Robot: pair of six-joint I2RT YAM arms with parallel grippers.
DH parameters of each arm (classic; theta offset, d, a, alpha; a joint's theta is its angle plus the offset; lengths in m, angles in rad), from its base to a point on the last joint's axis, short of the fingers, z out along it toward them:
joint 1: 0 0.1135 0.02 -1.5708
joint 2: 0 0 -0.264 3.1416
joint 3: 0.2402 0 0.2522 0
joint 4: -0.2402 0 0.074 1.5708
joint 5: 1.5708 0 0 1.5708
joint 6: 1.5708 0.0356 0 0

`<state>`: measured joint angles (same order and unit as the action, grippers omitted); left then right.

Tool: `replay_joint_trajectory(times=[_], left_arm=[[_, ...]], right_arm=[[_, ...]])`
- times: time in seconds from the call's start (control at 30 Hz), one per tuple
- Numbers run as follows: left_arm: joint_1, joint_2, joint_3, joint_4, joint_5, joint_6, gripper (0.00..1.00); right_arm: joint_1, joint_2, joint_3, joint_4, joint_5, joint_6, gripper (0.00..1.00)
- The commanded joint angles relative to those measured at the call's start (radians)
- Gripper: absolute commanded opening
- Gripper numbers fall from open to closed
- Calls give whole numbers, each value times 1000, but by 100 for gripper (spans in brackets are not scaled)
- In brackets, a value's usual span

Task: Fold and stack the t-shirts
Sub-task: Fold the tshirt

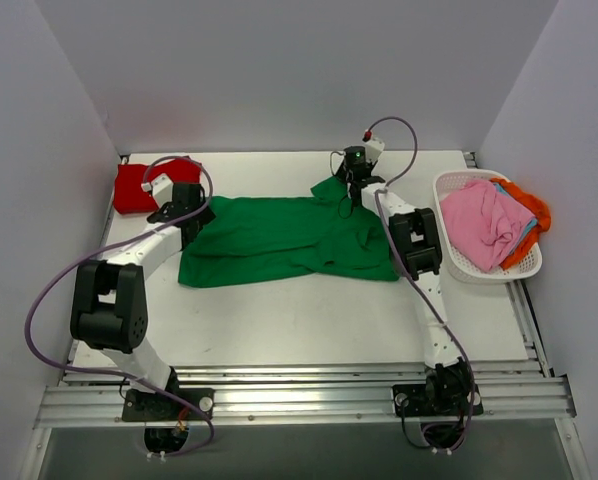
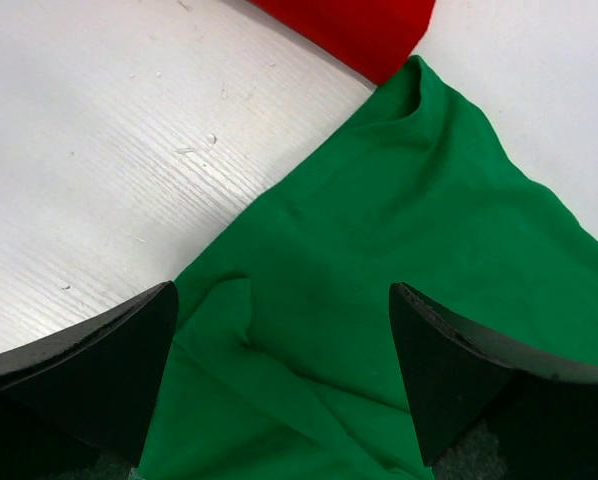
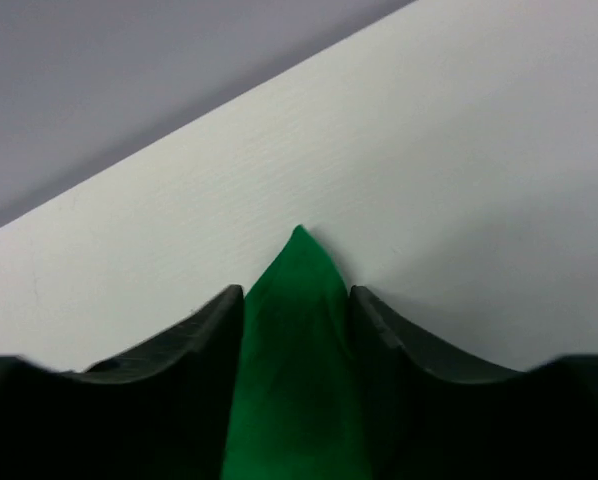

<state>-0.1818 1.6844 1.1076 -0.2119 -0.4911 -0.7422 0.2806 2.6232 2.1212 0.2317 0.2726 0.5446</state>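
The green t-shirt (image 1: 284,240) lies spread across the middle of the white table (image 1: 279,320). It runs wide from left to right, mostly flat, with soft wrinkles and an uneven near edge. Its far right corner is drawn up into a little peak.

Over at the far left corner sits the red t-shirt (image 1: 144,187), a compact folded block just beyond the green one's left end. In the left wrist view, the red cloth (image 2: 359,30) comes right up to a green corner (image 2: 429,230).

The right gripper (image 1: 351,185) is clamped on that raised far corner. In its own camera, the two dark fingers press in tight around a point of green fabric (image 3: 299,250), which pokes out from between them at the right gripper (image 3: 297,298), with bare table (image 3: 459,150) beyond.

The left gripper (image 1: 184,215) sits at the shirt's left end with its jaws spread wide. From its wrist, the left gripper (image 2: 282,300) straddles a small fold in the green cloth with nothing held. Whether the tips touch the fabric I cannot tell.

On the right edge of the table stands a white basket (image 1: 457,262). It is heaped with a pink t-shirt (image 1: 484,220), an orange one (image 1: 534,210) behind it and a sliver of blue (image 1: 530,232). The right arm stretches up between the basket and the green shirt.
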Motion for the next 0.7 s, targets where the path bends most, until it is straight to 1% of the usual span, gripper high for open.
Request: replay_joint_trajectory(times=[0.0, 0.03, 0.07, 0.13, 0.17, 0.2, 0.27, 0.3, 0.33, 0.37, 0.4, 0.5, 0.67], left_arm=[[41, 20, 40, 49, 16, 10, 95], [45, 34, 47, 52, 23, 9, 95], [50, 41, 52, 54, 26, 7, 95], [62, 67, 61, 65, 40, -2, 95], [67, 77, 75, 71, 48, -3, 95], [73, 102, 86, 77, 57, -9, 95], [74, 135, 139, 85, 68, -11, 95], [74, 176, 162, 82, 65, -11, 95], [77, 202, 223, 74, 74, -10, 95], [77, 227, 224, 60, 75, -9, 95], [79, 280, 286, 39, 78, -11, 95], [87, 374, 383, 35, 117, -10, 94], [93, 454, 469, 39, 148, -6, 92]], right_arm=[[12, 38, 2, 8, -35, 14, 36], [12, 37, 3, 8, -35, 14, 34], [11, 38, 3, 6, -47, 17, 26], [11, 38, 2, 6, -49, 17, 17], [9, 35, 0, 6, -47, 17, 3], [9, 31, -3, 6, -49, 17, 0], [8, 17, -23, 17, -47, 18, 0], [6, 9, -35, 23, -49, 21, 0], [6, -6, -59, 34, -50, 21, 0], [5, -14, -72, 38, -50, 23, 0], [5, -25, -85, 46, -53, 25, 0], [2, -66, -151, 77, -55, 28, 0], [-7, -126, -230, 113, -58, 28, 0]])
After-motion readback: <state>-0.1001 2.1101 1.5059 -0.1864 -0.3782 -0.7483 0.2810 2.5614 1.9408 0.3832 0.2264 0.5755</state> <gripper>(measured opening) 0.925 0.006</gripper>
